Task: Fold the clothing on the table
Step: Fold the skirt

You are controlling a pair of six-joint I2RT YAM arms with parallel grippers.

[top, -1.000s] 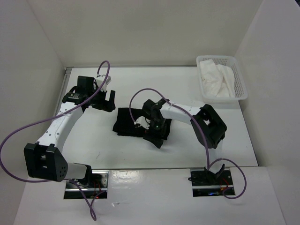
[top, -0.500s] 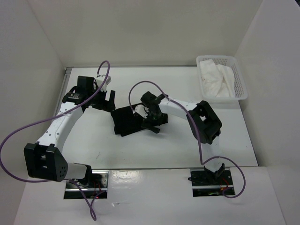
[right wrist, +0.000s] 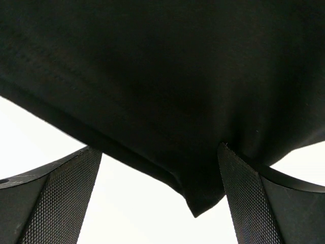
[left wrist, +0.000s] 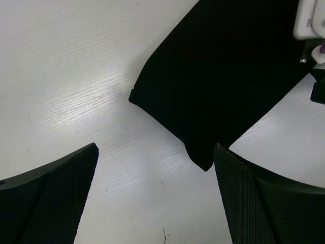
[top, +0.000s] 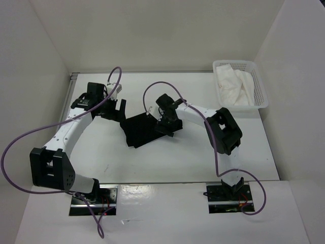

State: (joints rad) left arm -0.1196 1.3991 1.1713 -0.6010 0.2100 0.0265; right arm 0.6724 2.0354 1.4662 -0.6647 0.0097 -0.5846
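We see a white basket in the far right corner of a white bench. Behind the basket rises a plain white back wall. A white right wall stands just beside the basket, and a white left wall faces it from well across. A thin metal rail runs along the bench edge opposite the basket. Soft, even light leaves a pale sheen on the scuffed bench top.
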